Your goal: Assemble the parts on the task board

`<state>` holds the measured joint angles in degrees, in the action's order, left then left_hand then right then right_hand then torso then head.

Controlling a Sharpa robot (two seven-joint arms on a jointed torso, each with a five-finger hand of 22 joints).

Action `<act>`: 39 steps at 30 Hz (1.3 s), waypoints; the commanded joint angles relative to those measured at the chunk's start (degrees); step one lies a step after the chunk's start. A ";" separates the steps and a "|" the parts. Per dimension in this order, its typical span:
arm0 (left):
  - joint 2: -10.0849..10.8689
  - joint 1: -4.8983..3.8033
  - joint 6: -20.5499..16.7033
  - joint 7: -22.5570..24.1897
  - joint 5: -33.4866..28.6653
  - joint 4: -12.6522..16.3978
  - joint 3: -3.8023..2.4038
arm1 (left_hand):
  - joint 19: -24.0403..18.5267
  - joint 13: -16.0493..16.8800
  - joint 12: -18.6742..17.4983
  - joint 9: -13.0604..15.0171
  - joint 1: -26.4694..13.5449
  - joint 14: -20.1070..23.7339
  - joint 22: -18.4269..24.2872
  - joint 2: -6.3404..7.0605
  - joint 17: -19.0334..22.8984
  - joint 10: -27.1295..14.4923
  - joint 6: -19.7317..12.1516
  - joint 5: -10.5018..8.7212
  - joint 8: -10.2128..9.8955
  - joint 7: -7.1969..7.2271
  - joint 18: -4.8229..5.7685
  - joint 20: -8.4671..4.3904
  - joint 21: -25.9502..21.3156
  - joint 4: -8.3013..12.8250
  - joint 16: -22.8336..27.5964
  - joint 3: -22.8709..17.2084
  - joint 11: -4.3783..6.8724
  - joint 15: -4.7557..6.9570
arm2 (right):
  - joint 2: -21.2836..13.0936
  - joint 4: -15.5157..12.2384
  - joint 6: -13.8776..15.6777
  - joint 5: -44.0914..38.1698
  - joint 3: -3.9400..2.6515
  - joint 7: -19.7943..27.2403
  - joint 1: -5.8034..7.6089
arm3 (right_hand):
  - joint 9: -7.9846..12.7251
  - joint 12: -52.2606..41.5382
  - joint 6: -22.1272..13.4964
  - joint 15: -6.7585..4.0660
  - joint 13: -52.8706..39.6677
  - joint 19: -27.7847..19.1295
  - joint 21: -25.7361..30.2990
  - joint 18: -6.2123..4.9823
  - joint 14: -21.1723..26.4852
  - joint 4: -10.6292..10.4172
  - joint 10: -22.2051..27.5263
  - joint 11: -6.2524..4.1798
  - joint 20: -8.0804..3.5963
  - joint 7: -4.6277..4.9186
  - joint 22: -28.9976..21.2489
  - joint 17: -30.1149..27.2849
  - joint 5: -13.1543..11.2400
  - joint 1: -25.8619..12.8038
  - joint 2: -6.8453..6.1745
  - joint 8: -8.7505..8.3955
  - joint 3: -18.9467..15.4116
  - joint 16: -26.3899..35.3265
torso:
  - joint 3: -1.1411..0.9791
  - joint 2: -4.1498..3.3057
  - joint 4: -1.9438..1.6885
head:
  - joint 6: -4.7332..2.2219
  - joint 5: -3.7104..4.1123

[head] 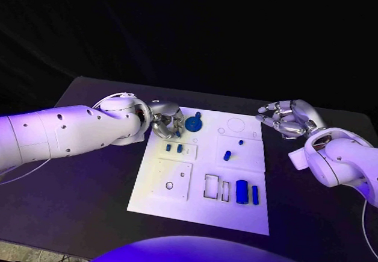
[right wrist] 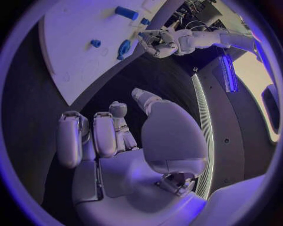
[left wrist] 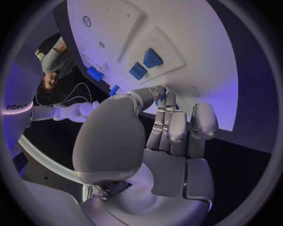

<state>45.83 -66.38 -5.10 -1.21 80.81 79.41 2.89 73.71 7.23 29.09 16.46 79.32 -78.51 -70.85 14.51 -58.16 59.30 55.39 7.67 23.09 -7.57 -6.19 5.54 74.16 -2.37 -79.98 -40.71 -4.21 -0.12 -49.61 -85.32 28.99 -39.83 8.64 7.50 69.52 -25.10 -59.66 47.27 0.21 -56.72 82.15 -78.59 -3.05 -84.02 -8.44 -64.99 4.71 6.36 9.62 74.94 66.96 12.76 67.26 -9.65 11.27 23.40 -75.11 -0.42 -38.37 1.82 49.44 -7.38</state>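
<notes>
The white rectangular task board (head: 204,195) lies flat in the middle of the black table (head: 79,202), its long side running away from the robot. Several small blue parts sit on it: a round, disc-like blue part (head: 194,123) near the far left corner, two short blue pegs (head: 175,148) side by side on a raised narrow rectangular panel on the left, a small blue pin (head: 227,155) with a smaller blue piece (head: 239,141) just beyond it near the middle, and two upright blue cylinders (head: 247,192) beside open rectangular slots toward the near right.

The left hand (head: 165,124) is over the board's far left corner, just beside the disc-like part, its silver fingers curled inward. In the left wrist view those fingers (left wrist: 177,129) lie close together near the board's edge; whether they touch or pinch a part cannot be told.

The right hand (head: 286,119) hangs off the board's far right corner, apart from every part, its fingers bent inward with nothing between them, as the right wrist view (right wrist: 112,136) also shows.
</notes>
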 commanded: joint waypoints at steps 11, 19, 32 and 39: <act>-0.52 0.17 2.78 0.04 -0.33 -0.17 0.08 | 0.29 -0.04 -0.46 0.18 0.00 0.01 -0.20 -0.03 0.18 0.70 0.70 -0.20 -0.16 -0.11 0.68 0.33 0.04 -0.19 0.10 -0.13 0.13 -0.09 | -0.06 -0.09 -0.70 -0.64 0.00 0.06 -0.03 | 0.08 -0.02 -0.34 0.01 -0.09 -0.44 0.38 -0.32 -0.56 -0.45 0.31 0.01 -0.06 0.09 5.48 0.01 0.27 -0.07 0.29 0.23 0.04 0.28 | 0.00 -0.01 -0.05 | 0.26 0.11; -0.57 0.26 2.58 0.52 -0.79 -0.35 0.08 | 0.39 0.00 -0.49 0.26 0.09 0.02 -0.31 -0.08 0.24 0.93 0.88 -0.22 -0.12 -0.06 0.71 0.31 0.12 -0.13 0.11 -0.14 0.19 -0.05 | -0.04 0.00 -0.66 -0.64 0.00 0.05 -0.04 | 0.08 -0.02 -0.34 0.01 -0.09 -0.44 0.38 -0.32 -0.56 -0.45 0.31 0.01 -0.06 0.09 5.48 0.01 0.27 -0.07 0.29 0.23 0.04 0.28 | 0.00 0.04 -0.04 | 0.25 -0.16; -0.62 0.29 1.70 0.52 -0.90 -0.58 0.09 | 0.53 0.02 -0.56 0.33 0.20 -0.07 -0.47 -0.20 0.08 1.12 1.01 -0.21 -0.12 -0.04 0.75 0.28 0.25 -0.07 0.06 -0.18 0.23 0.00 | -0.03 0.07 -0.73 -0.65 0.00 -0.02 -0.06 | 0.08 -0.02 -0.34 0.01 -0.09 -0.44 0.38 -0.32 -0.56 -0.45 0.31 0.01 -0.06 0.09 5.48 0.01 0.27 -0.07 0.29 0.23 0.04 0.28 | 0.00 -0.03 0.00 | 0.15 -0.08; -0.67 0.29 1.39 0.59 -1.02 -0.58 0.09 | 0.53 0.01 -0.67 0.32 0.21 -0.17 -0.46 -0.14 -0.16 1.09 0.88 -0.21 -0.25 -0.08 0.75 0.27 0.23 -0.04 -0.02 -0.17 0.20 0.00 | 0.00 0.14 -0.80 -0.65 0.00 -0.06 -0.11 | 0.14 -0.08 -0.44 -0.01 -0.05 -0.37 0.44 -0.31 -0.60 -0.80 0.36 -0.01 -0.09 0.08 5.51 0.00 0.35 0.05 0.37 0.38 -0.28 0.38 | 0.00 -0.03 -0.01 | 0.20 -0.03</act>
<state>45.29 -66.24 -4.04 -1.04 80.17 78.78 2.91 73.92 7.24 28.60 16.75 79.32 -78.51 -71.24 14.51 -58.28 59.92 56.04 7.67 22.94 -7.78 -6.20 5.74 74.16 -2.37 -79.98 -40.71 -3.99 -0.12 -49.65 -85.18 28.99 -39.87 8.64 7.43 69.46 -25.01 -59.66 47.27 0.21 -56.72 82.15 -78.35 -3.05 -84.02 -9.03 -64.99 4.71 6.36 9.62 74.92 66.96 12.76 67.26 -9.65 11.27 23.15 -75.11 -0.42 -38.39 1.81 49.60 -7.43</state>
